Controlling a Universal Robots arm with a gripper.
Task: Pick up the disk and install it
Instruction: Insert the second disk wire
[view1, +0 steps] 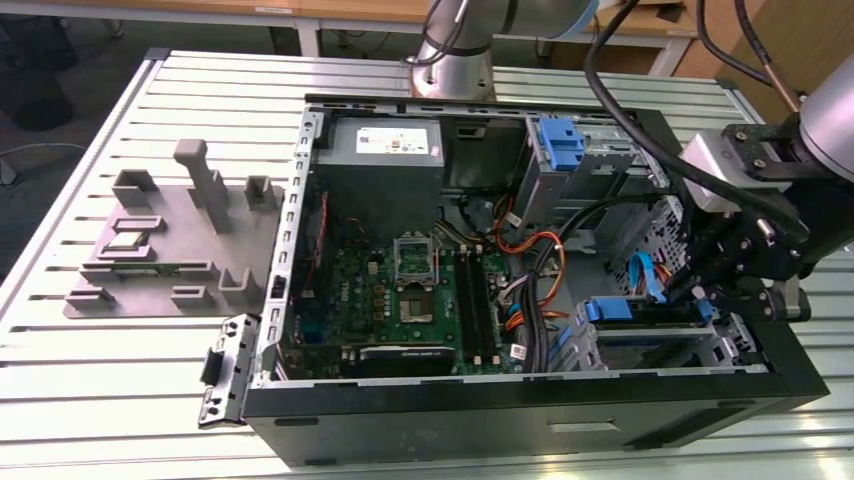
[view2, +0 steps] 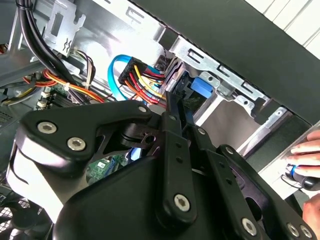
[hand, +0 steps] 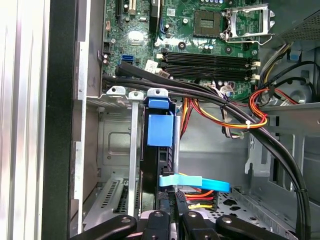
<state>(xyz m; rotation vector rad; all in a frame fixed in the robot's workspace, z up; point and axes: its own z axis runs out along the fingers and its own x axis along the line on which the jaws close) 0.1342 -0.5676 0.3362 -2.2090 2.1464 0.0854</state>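
Open computer case (view1: 534, 420) lies on a slatted metal table (view1: 120, 380). Inside: green motherboard (view1: 400, 300), grey power-supply box (view1: 384, 148) with a white sticker at the far end, an empty blue bracket (view1: 561, 145) beside it. A grey fixture block (view1: 174, 240) sits on the table at the exterior view's left, close beside the case.

Obstructions — a bundle of black cables (hand: 200, 95) crosses just above the drive cage (hand: 117, 150); red, orange and yellow wires (hand: 235, 117) and a light blue flat cable (hand: 195, 182) lie close beside the bay.

Gripper (view1: 727, 285) is down in the case's corner at the exterior view's right. Jaws are shut at the end of the disk (hand: 160, 150), not holding it. The disk stands on edge in the cage slot, blue bracket tab uppermost.

Label print — not legible.

A person's fingers (view2: 305, 150) rest outside the case wall in the second wrist view.
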